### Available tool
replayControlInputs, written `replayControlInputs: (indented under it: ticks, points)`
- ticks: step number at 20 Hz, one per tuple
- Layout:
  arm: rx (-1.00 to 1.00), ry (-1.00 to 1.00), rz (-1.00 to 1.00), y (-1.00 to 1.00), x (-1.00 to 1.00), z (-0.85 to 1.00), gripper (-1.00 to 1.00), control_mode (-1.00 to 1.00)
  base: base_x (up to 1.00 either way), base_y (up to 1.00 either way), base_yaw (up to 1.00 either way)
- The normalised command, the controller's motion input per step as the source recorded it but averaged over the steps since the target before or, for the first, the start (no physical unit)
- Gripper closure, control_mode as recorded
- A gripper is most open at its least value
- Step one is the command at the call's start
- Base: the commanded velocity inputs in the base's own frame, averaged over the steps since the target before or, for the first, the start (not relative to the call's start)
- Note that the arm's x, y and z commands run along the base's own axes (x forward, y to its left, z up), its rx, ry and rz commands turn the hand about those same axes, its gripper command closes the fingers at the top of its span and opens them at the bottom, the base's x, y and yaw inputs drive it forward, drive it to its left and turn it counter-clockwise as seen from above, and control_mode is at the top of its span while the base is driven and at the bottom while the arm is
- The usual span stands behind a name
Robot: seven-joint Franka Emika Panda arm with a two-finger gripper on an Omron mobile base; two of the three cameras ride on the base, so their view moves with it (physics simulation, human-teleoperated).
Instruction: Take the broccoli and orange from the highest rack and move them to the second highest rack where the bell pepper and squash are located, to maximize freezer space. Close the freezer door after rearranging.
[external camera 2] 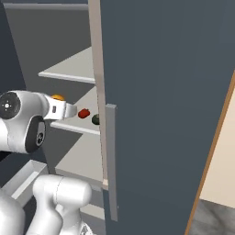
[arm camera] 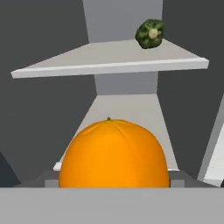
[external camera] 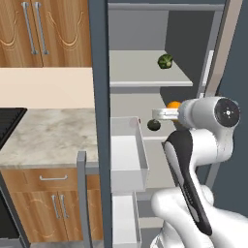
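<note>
The small, smooth, bright orange ball (arm camera: 113, 153) sits right at the front of the end effector (external camera: 170, 110), so close that it looks very big in the hand view. The finger tips show on both sides of the fruit, so I can tell the end effector is holding it. From the left base view, the orange peeks out just above the end effector, inside the tall dark slate-blue freezer (external camera: 99, 97).

Above the end effector is the flat pale grey highest rack (external camera: 145, 72). The small lumpy dark green broccoli (external camera: 165, 61) rests on it, up and a bit to the right of the end effector in the hand view.

The flat pale grey second highest rack (external camera 2: 75, 126) is under the end effector. A smooth dark green ball (external camera: 153, 125) lies on it, just below the end effector. In the right base view, a small red vegetable (external camera 2: 83, 113) lies just past the end effector, beside the dark green ball.

The tall dark slate-blue freezer door (external camera 2: 165, 114) with its grey bar handle (external camera 2: 111, 160) stands open, off to the right of the end effector.
</note>
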Motion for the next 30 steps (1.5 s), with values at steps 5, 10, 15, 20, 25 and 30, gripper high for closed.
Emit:
replayControlInputs:
  ticks: [5,10,15,20,25,30]
  points:
    - [0.0,0.19,-0.03,-0.03,0.24,-0.68,1.0,-1.0,0.0,0.0,0.0]
    - [0.02,0.38,-0.05,-0.01,0.89,-0.22,1.0,-1.0,0.0,0.0,0.0]
    - [0.0,-0.04,0.0,0.0,0.55,-0.37,1.0,-1.0,0.0,0.0,0.0]
    - [0.0,-0.36,0.0,0.0,0.45,-0.68,1.0,-1.0,0.0,0.0,0.0]
    - [0.0,0.0,0.0,0.0,0.59,-0.54,1.0,-1.0,0.0,0.0,0.0]
    - [0.04,0.05,0.0,0.0,0.67,-0.13,1.0,-1.0,0.0,0.0,0.0]
